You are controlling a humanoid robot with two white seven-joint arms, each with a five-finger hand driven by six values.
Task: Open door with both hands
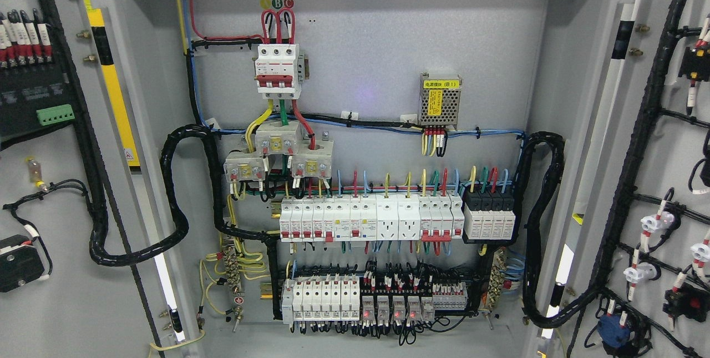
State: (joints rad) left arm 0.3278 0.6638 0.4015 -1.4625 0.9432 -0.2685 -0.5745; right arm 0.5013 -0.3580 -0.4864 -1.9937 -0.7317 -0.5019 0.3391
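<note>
Both grey steel cabinet doors swung fully wide: left door (pixel 61 302) at the left edge, right door (pixel 660 141) at the right edge, inner faces with black cable looms toward camera. Grey back panel (pixel 388 30) fully exposed: red-and-white three-pole main breaker (pixel 278 69), perforated metal power supply with yellow label (pixel 440 100), white row of miniature breakers (pixel 369 219), lower relay row with red indicator lamps (pixel 383 305). No robot hand or arm in frame; finger state impossible to tell. Judged: opening done, nothing left beyond withdrawal.
</note>
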